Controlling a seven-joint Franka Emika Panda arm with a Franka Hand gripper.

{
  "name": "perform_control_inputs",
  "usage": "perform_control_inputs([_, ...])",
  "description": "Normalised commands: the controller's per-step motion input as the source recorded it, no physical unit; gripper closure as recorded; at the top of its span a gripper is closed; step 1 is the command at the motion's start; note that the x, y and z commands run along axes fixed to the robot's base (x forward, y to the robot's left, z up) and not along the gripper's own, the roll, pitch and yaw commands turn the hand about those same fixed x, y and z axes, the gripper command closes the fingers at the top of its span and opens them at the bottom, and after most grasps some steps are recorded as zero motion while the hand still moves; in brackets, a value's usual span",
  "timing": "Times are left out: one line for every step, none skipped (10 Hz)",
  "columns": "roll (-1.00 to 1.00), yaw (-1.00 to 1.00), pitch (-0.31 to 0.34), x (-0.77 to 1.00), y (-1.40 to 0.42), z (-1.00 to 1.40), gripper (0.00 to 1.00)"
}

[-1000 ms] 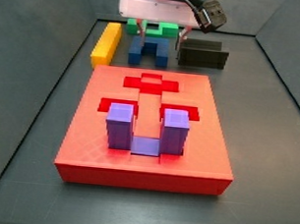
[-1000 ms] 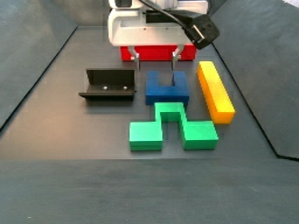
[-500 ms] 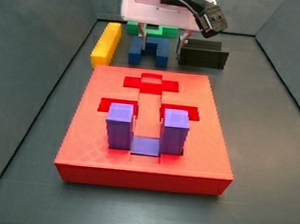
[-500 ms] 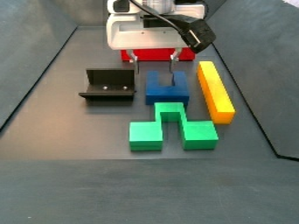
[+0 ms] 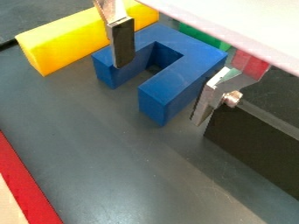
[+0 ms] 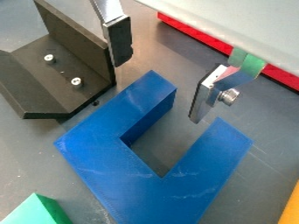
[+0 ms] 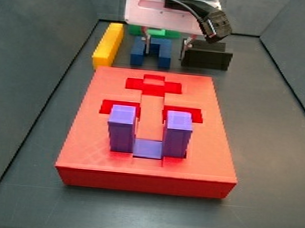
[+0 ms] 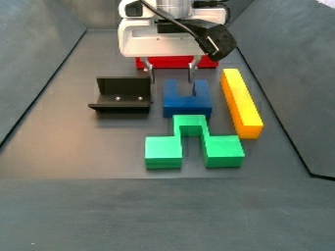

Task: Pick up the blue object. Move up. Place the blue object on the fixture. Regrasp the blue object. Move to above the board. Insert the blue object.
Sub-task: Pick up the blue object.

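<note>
We see the jaws standing apart, hanging over the blue block with nothing between them. In both wrist views one silver finger with its dark pad sits by one prong of the block and the other finger by the block's opening, so the jaws straddle that prong; we cannot tell whether either pad touches it.

In a side view the jaws hang just above the blue block, which lies flat on the bench with its open side facing the red board behind it. The white wrist body sits over the fingers.

From the block outward in that same side view: the dark fixture stands at nine o'clock of it, near but apart; the yellow bar lies at three o'clock, just beside it; the green notched block lies at six o'clock, close but apart.

In the other side view the red board fills the foreground and carries a purple U-shaped piece standing in its near recess, with a cross-shaped cutout at twelve o'clock of that piece. Beyond the board we see the blue block, the yellow bar and the fixture.
</note>
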Motion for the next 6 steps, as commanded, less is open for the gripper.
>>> perform_control_inputs([0.03,0.0,0.0,0.0,0.0,-0.02,0.0])
perform_control_inputs([0.05,0.0,0.001,0.0,0.02,-0.04,0.0])
perform_control_inputs([0.09,0.0,0.0,-0.15,0.04,-0.13,0.0])
perform_control_inputs([0.08,0.0,0.0,-0.25,0.0,-0.19,0.0])
perform_control_inputs([0.03,-0.03,0.0,-0.33,0.0,-0.18,0.0])
perform_control_inputs([0.01,-0.04,0.0,-0.36,0.0,-0.15,0.0])
